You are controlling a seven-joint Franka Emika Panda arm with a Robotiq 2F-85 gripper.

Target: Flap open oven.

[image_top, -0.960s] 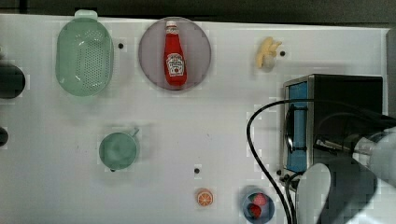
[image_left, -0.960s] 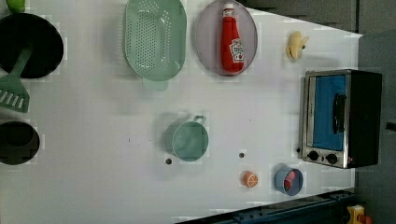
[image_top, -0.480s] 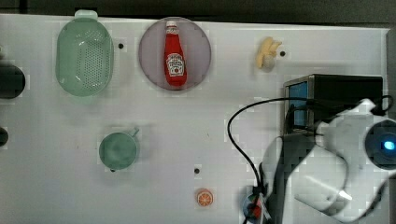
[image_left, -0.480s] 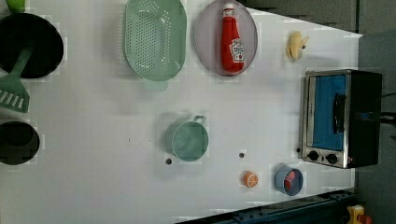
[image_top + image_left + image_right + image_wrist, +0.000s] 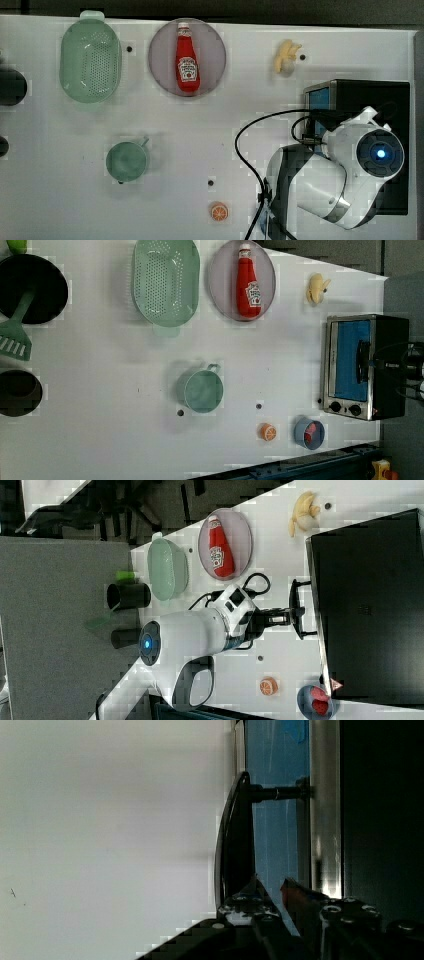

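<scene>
- table: white, mostly bare in front of the oven door. Green mug and ketchup plate sit well apart from it, so the flap has open room to drop.
- oven: at the top view's right edge, black top, blue glass door facing the open table. Door looks flush with the frame in the left view, so I judge it not yet opened.
- arm: a second ago it was low at the top view's right corner, now swung over the oven front and covering much of it. Means the approach is about done and the pull comes next.
- cable: loops off the wrist over the table just beside the door; possible snag when the flap swings down.
- handle: curved dark bar standing off the glass on a post.
- gripper: pointing nearly straight down, right at the handle. In the wrist view the jaws are narrow, blue glass shows in the gap, nothing clamped; one finger sits at the bar's end, touching or not I cannot tell.
- blue bowl and orange slice: near the oven's knob-end corner, beside the flap's path rather than in it.
</scene>
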